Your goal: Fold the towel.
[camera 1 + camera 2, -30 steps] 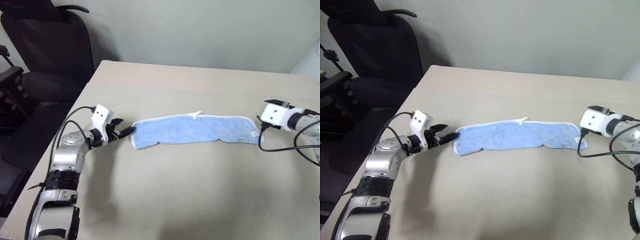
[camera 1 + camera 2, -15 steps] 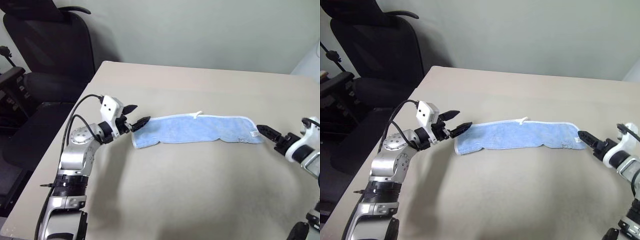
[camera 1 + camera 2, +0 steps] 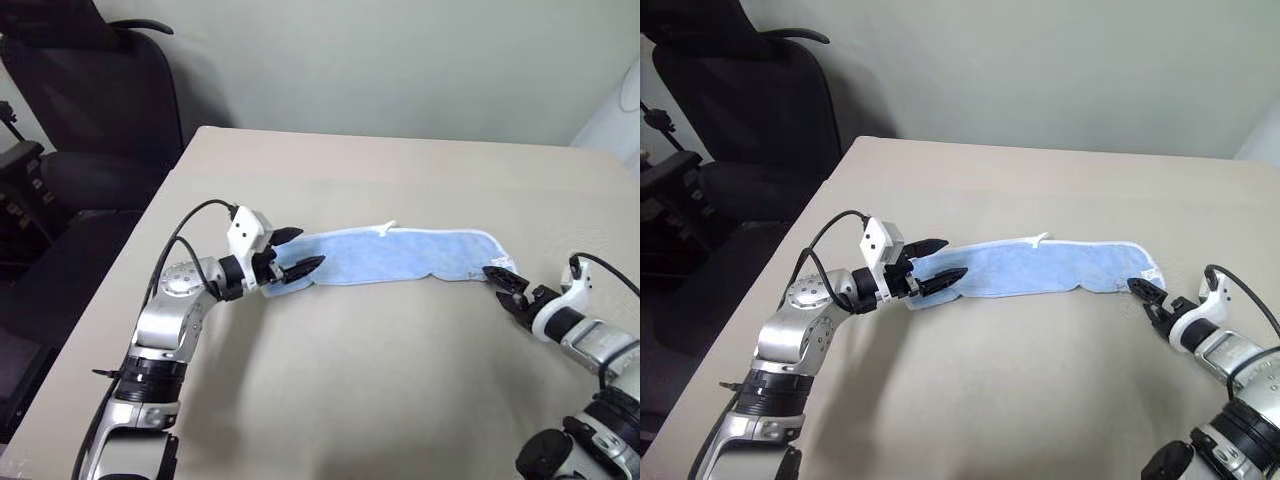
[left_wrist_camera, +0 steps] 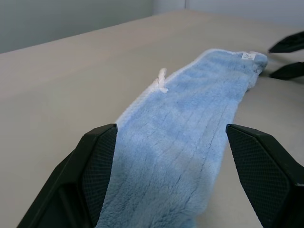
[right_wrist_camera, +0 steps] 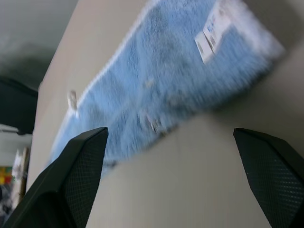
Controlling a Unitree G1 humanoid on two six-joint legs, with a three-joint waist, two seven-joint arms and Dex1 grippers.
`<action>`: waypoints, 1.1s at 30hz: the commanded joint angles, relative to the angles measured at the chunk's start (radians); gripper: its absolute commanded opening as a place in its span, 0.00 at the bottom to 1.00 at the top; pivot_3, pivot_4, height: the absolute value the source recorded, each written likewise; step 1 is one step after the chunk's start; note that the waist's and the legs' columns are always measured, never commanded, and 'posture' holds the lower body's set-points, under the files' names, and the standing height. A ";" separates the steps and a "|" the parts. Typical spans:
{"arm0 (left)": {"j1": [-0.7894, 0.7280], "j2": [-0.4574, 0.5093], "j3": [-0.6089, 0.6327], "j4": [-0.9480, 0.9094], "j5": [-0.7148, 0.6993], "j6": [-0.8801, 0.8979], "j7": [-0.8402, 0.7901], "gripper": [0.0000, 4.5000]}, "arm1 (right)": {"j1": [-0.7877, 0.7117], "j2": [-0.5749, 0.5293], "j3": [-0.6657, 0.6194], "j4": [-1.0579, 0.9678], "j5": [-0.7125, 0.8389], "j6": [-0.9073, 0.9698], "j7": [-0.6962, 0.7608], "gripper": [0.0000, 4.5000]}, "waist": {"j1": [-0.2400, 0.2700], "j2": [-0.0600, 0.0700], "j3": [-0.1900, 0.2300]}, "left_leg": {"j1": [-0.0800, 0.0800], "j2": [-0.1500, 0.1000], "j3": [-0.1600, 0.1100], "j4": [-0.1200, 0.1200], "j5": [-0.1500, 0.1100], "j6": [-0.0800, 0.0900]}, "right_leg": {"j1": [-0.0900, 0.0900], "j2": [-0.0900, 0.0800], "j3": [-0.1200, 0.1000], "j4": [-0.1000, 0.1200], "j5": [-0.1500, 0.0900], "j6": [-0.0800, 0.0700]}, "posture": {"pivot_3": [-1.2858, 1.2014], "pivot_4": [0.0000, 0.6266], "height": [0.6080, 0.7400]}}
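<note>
Item one, the towel (image 3: 400, 255): you have a light-blue terry cloth lying on the beige table (image 3: 400, 390) as a long narrow band, folded lengthwise, running across the middle of the tabletop from your left to your right. Its white stitched edging shows along the far long side, and a small white loop tag (image 3: 385, 227) sticks up from that far edge, nearer the left half. A small white label (image 5: 211, 35) sits on the right end.

Item two, your left gripper (image 3: 296, 253): level over the table, pointing along the band toward the right. Its two black fingers (image 4: 97, 164) are spread wide, both above the towel's left end, so the cloth lies beneath them. Neither finger touches the cloth; nothing is pinched.

Item three, your right gripper (image 3: 503, 284): low over the table just beside the towel's right end, pointing toward it. Its fingers (image 5: 80, 166) are spread wide, with the label end of the towel just ahead of them. It holds nothing.

Item four, surroundings: a black office chair (image 3: 90, 90) stands off the table's far left corner, against a plain pale wall (image 3: 400, 60).
</note>
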 commanded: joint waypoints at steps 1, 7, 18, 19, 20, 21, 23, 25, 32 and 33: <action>0.003 -0.003 0.001 -0.041 -0.012 -0.004 -0.004 0.88 | -0.064 0.001 0.039 0.109 -0.043 -0.119 -0.030 0.99 | -0.001 0.000 0.000 | 0.000 0.000 0.000 0.000 0.000 0.000 | 0.001 0.000 0.000 0.000 0.001 0.001 | 0.52 0.24 1.00; 0.029 0.001 -0.005 -0.064 -0.003 -0.005 0.006 0.88 | -0.162 -0.005 0.074 0.327 -0.095 -0.320 -0.060 0.96 | -0.005 -0.002 -0.001 | 0.000 0.000 0.000 0.000 0.000 0.000 | 0.001 0.000 0.001 0.000 0.004 0.005 | 0.52 0.24 1.00; 0.078 0.019 0.009 -0.100 0.000 -0.004 0.028 0.88 | -0.149 -0.064 0.006 0.346 -0.026 -0.456 -0.104 0.15 | 0.000 -0.002 -0.002 | -0.001 -0.001 -0.001 -0.002 0.000 0.000 | 0.000 0.000 0.000 0.000 0.002 0.000 | 0.52 0.24 1.00; 0.080 0.019 0.007 -0.100 0.000 -0.004 0.030 0.88 | -0.145 -0.072 0.003 0.345 -0.019 -0.465 -0.107 0.06 | 0.005 -0.002 -0.002 | -0.001 0.000 -0.001 -0.002 0.000 0.000 | 0.000 0.000 0.000 0.000 0.002 0.002 | 0.52 0.24 1.00; 0.080 0.018 0.004 -0.100 0.001 -0.005 0.032 0.88 | -0.141 -0.091 -0.001 0.340 -0.011 -0.473 -0.103 0.01 | 0.010 -0.002 -0.001 | -0.002 -0.001 -0.001 -0.002 0.000 0.000 | 0.000 -0.001 0.000 0.000 0.002 0.003 | 0.52 0.24 1.00; 0.079 0.018 0.002 -0.098 0.002 -0.006 0.033 0.88 | -0.139 -0.103 -0.002 0.336 -0.004 -0.480 -0.100 0.01 | 0.014 -0.002 -0.001 | -0.002 -0.001 -0.001 -0.003 0.000 0.000 | 0.000 -0.001 -0.001 0.000 0.001 0.004 | 0.52 0.24 1.00; 0.073 0.017 -0.006 -0.091 0.007 -0.009 0.032 0.88 | -0.132 -0.145 0.011 0.319 -0.007 -0.490 -0.084 0.01 | 0.017 -0.002 -0.001 | -0.003 -0.001 -0.001 -0.003 -0.001 -0.001 | 0.000 -0.001 -0.001 0.000 0.000 0.004 | 0.52 0.24 1.00; 0.068 0.017 -0.010 -0.084 0.010 -0.011 0.030 0.88 | -0.127 -0.171 0.028 0.311 -0.009 -0.497 -0.070 0.01 | 0.017 -0.002 -0.001 | -0.007 -0.001 -0.001 -0.003 -0.001 -0.002 | -0.004 -0.001 -0.001 0.000 0.001 0.005 | 0.52 0.24 1.00; 0.050 0.019 -0.018 -0.056 0.018 -0.016 0.018 0.88 | -0.017 -0.335 0.480 0.013 -0.175 -0.576 0.206 0.01 | 0.006 -0.001 -0.001 | -0.009 0.000 0.000 -0.007 -0.001 -0.002 | -0.007 -0.001 -0.001 0.000 0.002 0.007 | 0.52 0.24 1.00; 0.049 0.018 -0.019 -0.056 0.019 -0.016 0.017 0.88 | 0.012 -0.379 0.596 -0.050 -0.241 -0.632 0.271 0.01 | 0.003 -0.001 -0.001 | -0.008 0.000 0.000 -0.007 -0.001 -0.002 | -0.007 -0.001 -0.001 0.000 0.002 0.007 | 0.52 0.24 1.00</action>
